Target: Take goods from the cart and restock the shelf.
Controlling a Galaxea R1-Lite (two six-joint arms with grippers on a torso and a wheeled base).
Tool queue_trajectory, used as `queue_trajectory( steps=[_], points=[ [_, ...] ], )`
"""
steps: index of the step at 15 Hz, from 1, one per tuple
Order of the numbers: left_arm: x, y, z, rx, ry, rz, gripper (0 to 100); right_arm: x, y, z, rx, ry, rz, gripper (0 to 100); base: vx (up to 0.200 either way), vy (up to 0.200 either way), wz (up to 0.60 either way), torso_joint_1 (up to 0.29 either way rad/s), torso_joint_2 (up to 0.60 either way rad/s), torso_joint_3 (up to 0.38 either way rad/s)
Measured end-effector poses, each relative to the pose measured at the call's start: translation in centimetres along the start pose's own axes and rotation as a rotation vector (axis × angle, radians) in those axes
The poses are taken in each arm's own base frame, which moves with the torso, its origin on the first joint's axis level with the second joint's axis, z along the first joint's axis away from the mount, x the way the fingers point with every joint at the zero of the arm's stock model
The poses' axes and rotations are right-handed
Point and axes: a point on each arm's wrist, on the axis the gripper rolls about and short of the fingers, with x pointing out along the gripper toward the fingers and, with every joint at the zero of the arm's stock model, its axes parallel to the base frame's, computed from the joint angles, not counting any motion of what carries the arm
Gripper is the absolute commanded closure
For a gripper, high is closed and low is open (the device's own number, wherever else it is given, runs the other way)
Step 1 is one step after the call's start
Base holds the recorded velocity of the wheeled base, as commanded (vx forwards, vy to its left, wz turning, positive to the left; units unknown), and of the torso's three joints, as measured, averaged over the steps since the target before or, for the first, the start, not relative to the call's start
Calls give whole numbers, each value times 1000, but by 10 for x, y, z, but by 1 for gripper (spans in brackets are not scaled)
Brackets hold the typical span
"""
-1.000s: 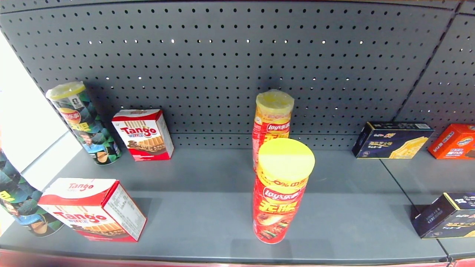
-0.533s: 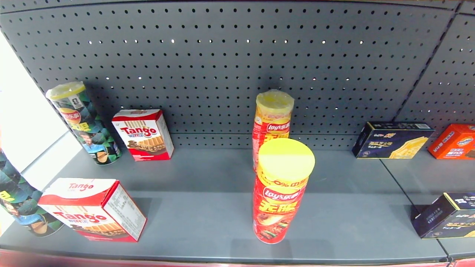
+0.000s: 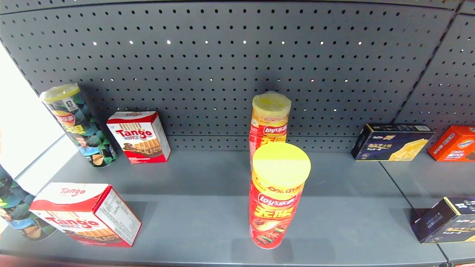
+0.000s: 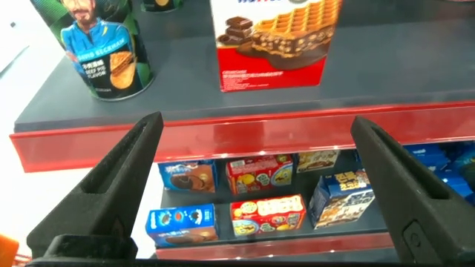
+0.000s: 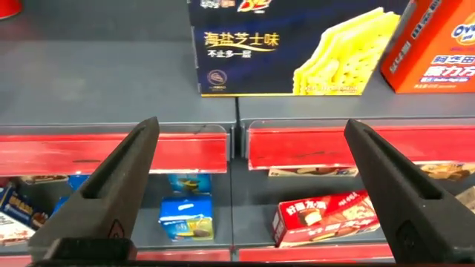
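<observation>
Both grippers hang open and empty before the stocked shelf.

The left gripper has its jaws spread wide with nothing between them. It sits low before the red edge strip, facing a green chip can and a wafer box at the front left. On the grey shelf, a rear green can and a rear wafer box stand by the pegboard. Mid-shelf, a front red chip can stands upright just before a rear red chip can. To the right, a dark blue box and an orange box lie at the back, with a front dark box nearer. The right gripper, its jaws equally wide and empty, hangs before the edge strip.
</observation>
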Motion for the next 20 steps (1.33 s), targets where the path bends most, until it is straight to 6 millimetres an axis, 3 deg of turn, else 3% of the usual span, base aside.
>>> queue_trajectory(
  steps=[5,7,20],
  points=[
    [0,0,0,1,-1,-2,0,0,0,0,0,-2,-1,0,-40,0,0,0,1,0],
    [0,0,0,4,0,-1,0,0,0,0,0,-1,0,0,0,-200,0,15,10,2],
    [0,0,0,-1,0,-2,0,0,0,0,1,-3,0,0,-31,0,0,0,0,1]
  ],
)
